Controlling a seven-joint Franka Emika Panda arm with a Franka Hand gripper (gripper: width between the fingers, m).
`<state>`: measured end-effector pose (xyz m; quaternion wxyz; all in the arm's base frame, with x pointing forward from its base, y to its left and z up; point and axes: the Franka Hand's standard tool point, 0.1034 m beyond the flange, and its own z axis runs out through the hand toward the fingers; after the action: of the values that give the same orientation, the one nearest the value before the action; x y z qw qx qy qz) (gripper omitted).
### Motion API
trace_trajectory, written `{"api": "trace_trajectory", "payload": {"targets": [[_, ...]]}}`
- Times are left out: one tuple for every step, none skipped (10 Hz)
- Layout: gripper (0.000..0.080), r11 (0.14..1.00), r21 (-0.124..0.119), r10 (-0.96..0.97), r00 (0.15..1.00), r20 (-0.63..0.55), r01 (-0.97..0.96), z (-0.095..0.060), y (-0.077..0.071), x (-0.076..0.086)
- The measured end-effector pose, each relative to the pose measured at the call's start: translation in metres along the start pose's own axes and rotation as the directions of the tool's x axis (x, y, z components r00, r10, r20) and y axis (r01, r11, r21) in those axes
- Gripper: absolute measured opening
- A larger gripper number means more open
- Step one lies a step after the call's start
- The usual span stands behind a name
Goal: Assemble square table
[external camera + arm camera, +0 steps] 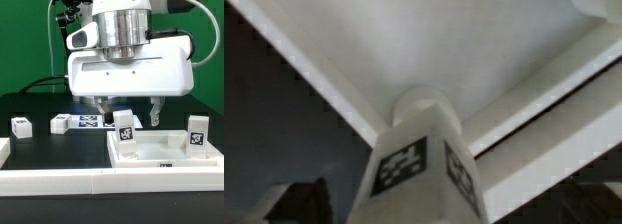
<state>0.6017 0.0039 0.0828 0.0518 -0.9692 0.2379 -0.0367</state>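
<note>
Exterior view gives you the clearest count: the tabletop [160,149] lies flat inside the corner made by the white barrier rail [100,182], on the exterior view's right; two of its four legs stand upright on it, and two are not yet on.

The standing leg [125,133] rises from the slab's corner on the exterior view's left, directly under the gripper [128,108]; the second standing leg [197,135] is at the corner on the exterior view's right, well apart from the first.

The loose leg [22,125] and the other loose leg [60,124] lie on the black table off to the exterior view's left, near the marker board [90,122], neither touching the slab.

The jaws stand wide, one finger on each side above the standing leg, and they grip nothing; the wrist view agrees, showing that leg [420,160] upright with its tag facing the camera and the slab's rimmed surface [420,50] behind it, with nothing pressing on the leg's sides.

You can judge the job about half done; whether either standing leg is seated all the way down cannot be told from here, since the joints are hidden; what is left, as far as you can see, is fetching the two loose legs and fitting them at the two free corners.
</note>
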Motion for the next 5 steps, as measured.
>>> {"api": "trace_trajectory", "payload": {"targets": [[0.0649, 0.997, 0.0, -0.082, 0.997, 0.0, 0.082, -0.0001, 0.0019, 0.001], [0.0649, 0.99, -0.001, -0.141, 0.99, 0.0, 0.141, -0.0002, 0.004, 0.0019], [0.0649, 0.979, -0.001, -0.204, 0.979, 0.0, 0.204, -0.0001, 0.0053, 0.0024], [0.0649, 0.967, -0.002, -0.256, 0.967, 0.0, 0.256, 0.0, 0.0051, 0.0023], [0.0649, 0.958, -0.002, -0.288, 0.958, 0.0, 0.288, 0.0, 0.0041, 0.0019]]}}
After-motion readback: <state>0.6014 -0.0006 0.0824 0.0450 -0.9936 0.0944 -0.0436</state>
